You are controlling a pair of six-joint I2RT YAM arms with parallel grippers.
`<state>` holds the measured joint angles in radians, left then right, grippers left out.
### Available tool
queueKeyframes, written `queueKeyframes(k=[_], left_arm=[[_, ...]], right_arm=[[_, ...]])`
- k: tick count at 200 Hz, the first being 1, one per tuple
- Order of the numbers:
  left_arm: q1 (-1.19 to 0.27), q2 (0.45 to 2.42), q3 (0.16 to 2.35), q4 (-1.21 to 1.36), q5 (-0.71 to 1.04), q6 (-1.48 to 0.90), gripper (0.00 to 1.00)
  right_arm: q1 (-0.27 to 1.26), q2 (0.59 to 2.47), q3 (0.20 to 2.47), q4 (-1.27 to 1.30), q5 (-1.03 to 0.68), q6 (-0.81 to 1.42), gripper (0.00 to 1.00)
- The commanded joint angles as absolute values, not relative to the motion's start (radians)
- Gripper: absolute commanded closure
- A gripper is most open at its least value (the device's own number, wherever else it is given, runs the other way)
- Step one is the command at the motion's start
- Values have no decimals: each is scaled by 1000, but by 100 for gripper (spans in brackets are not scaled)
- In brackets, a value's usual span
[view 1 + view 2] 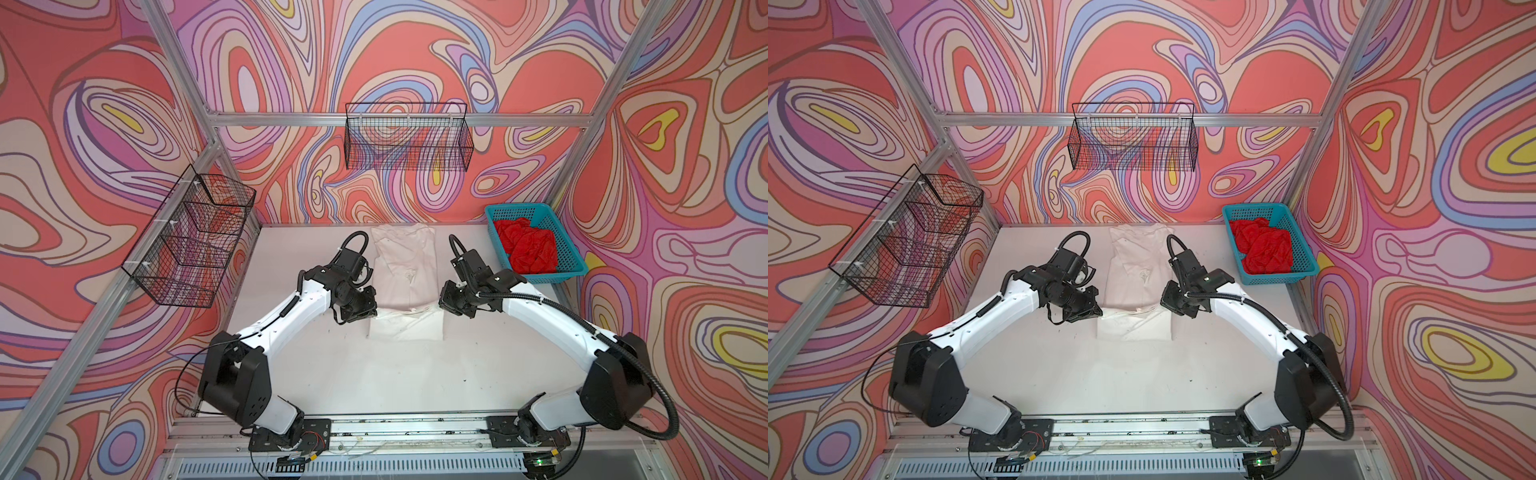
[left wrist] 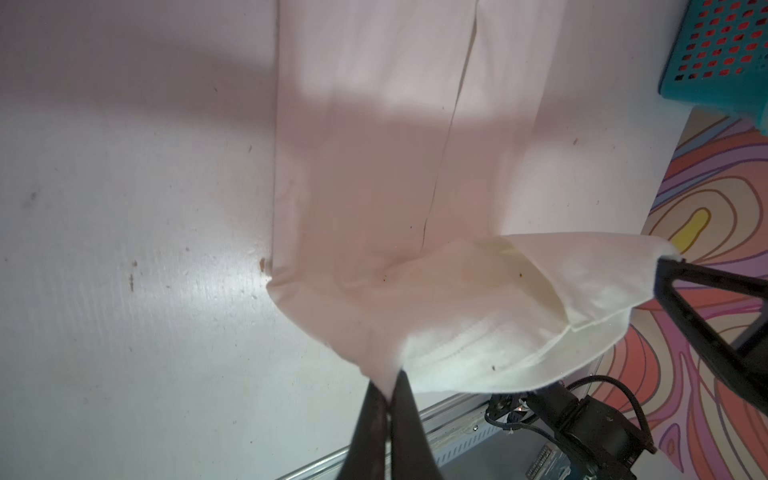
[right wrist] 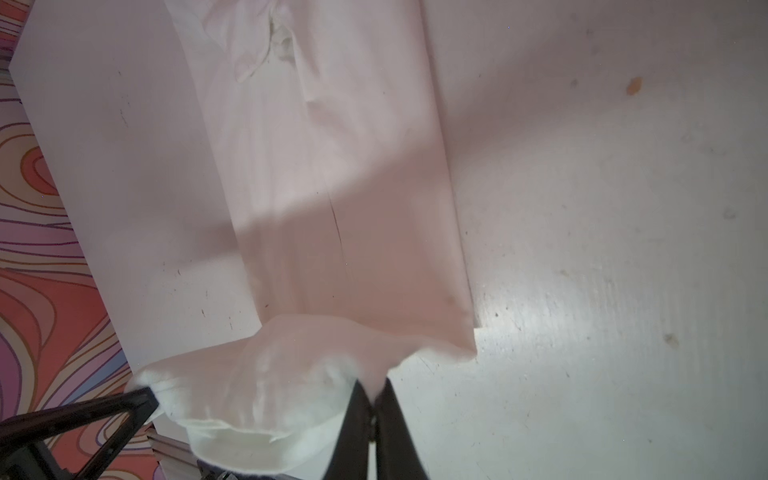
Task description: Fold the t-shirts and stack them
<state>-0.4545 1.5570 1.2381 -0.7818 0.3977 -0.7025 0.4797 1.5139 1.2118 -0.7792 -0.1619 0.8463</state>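
Note:
The white t-shirt (image 1: 401, 266) (image 1: 1136, 270) lies as a long narrow strip down the middle of the table, its near end raised off the surface. My left gripper (image 1: 372, 314) (image 1: 1099, 312) (image 2: 390, 395) is shut on that end's left corner. My right gripper (image 1: 443, 305) (image 1: 1163, 300) (image 3: 376, 395) is shut on the right corner. Both wrist views show the white t-shirt (image 2: 374, 166) (image 3: 332, 166) pinched between the dark fingers, with the hem sagging between the two grips. The red t-shirt (image 1: 528, 247) (image 1: 1262, 249) sits crumpled in the teal basket (image 1: 575, 259) (image 1: 1306, 266) at the back right.
A black wire basket (image 1: 191, 241) hangs on the left wall and another black wire basket (image 1: 407, 137) on the back wall. The arms' metal rail (image 1: 407, 428) runs along the table's front edge. The white table (image 1: 291, 257) is speckled with small marks.

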Motion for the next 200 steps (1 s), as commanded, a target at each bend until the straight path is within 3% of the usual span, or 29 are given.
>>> queueKeyframes(k=[1, 78, 200], left_arm=[[-416, 1652, 1332, -766, 403, -624, 100], [-371, 1959, 1611, -763, 428, -583, 100], [-329, 2137, 1761, -744, 411, -586, 100]], right_arm=[[423, 1614, 1300, -755, -200, 695, 100], [314, 1858, 1476, -725, -257, 597, 100], [256, 2058, 1645, -720, -309, 542, 100]])
